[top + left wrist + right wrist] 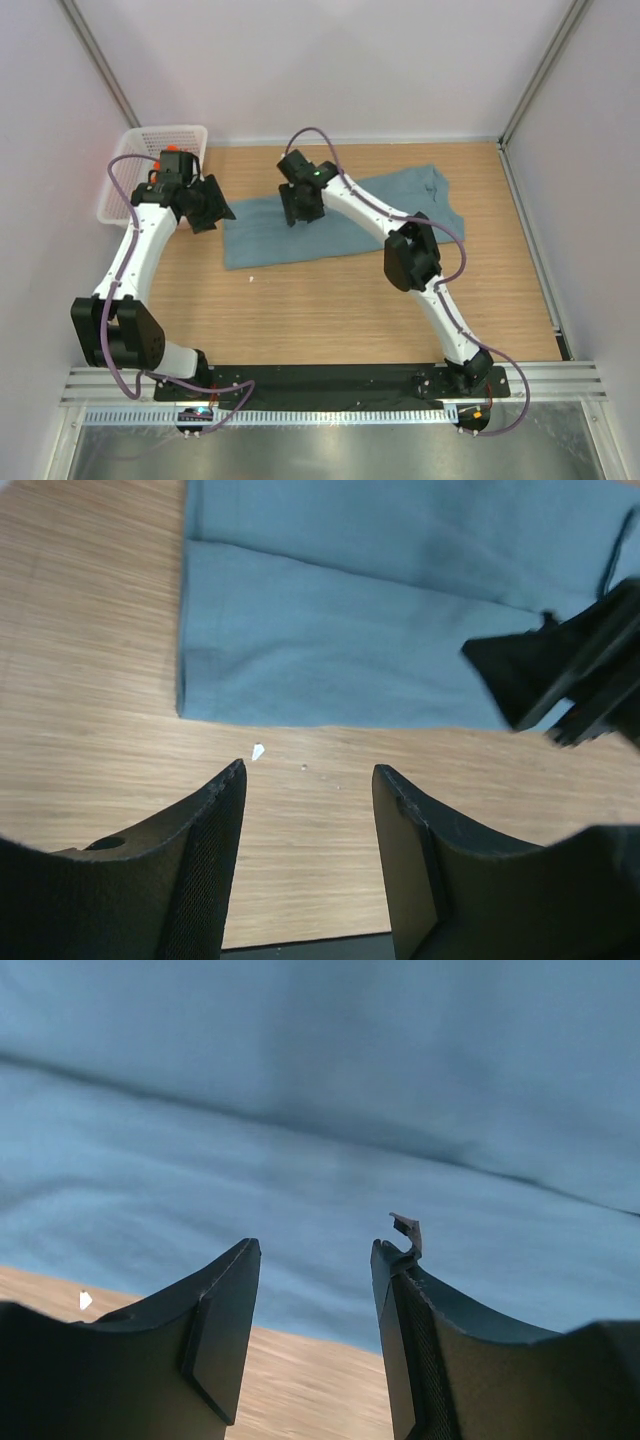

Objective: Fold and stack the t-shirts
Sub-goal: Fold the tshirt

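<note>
A grey-blue t-shirt point(265, 235) is seen laid flat in a long band across the far half of the wooden desk point(330, 310), its square left end near the basket and its wider right end reaching toward the right wall. In the left wrist view one layer of cloth is seen lying over another, with a straight edge running along the band.

The right hand point(315, 1245) is held low over the left part of the shirt. Its fingers are set apart and nothing is caught between them — only blue cloth and a strip of desk are seen below. The right arm point(375, 210) is stretched across the middle of the garment, so part of it is hidden from the overhead camera.

The left hand point(308, 770) is held over bare wood just beside the shirt's left end. It is spread moderately wide and nothing is gripped. The right hand is caught at the right edge of the left wrist view.

A small white scrap point(251, 278) is seen on the desk just in front of the shirt's near edge. A white lattice basket point(130, 170) is set in the far left corner, partly covered by the left arm point(135, 245).
</note>
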Controlling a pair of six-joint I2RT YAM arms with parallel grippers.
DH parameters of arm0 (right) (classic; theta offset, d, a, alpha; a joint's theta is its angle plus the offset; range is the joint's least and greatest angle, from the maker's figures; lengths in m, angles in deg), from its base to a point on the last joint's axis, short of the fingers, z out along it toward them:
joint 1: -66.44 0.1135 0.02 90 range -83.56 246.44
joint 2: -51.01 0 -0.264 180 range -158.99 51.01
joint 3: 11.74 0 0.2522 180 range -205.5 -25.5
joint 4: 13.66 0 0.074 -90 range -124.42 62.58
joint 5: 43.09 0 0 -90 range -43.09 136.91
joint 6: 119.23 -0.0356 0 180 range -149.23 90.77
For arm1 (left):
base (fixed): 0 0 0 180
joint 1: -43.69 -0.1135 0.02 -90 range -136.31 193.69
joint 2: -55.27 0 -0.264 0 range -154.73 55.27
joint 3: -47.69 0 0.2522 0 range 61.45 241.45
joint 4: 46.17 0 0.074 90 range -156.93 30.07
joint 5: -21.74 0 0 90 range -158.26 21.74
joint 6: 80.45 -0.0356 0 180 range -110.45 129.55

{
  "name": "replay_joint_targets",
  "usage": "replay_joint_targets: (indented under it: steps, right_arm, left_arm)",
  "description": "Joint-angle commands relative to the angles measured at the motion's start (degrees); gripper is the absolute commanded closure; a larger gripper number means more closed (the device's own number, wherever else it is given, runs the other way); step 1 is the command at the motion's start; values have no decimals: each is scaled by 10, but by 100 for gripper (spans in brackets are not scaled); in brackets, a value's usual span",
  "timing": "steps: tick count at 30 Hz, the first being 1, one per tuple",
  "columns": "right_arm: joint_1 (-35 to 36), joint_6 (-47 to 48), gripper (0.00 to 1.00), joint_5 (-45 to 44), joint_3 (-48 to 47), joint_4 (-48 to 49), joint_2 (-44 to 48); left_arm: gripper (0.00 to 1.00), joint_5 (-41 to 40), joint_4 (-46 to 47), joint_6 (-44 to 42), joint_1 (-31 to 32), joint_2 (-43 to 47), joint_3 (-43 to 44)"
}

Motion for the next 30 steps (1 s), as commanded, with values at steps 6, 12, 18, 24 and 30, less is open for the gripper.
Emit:
replay_joint_targets:
  steps: [6, 12, 18, 24, 30]
  right_arm:
    - [55, 20, 44, 20, -45, -17, -36]
    - [82, 28, 44, -11, -47, -24, -64]
    - [96, 63, 45, -78, 54, 4, -33]
    - [97, 59, 46, -80, 229, 42, 42]
    - [99, 21, 47, -19, 431, 84, 171]
  left_arm:
    - [45, -31, -17, 5, -12, 38, 0]
    - [45, 18, 3, 32, -33, 46, -44]
    - [44, 21, 8, 32, -52, 54, -50]
    - [44, 32, 16, 35, -53, 56, -59]
    - [44, 37, 24, 36, -52, 58, -71]
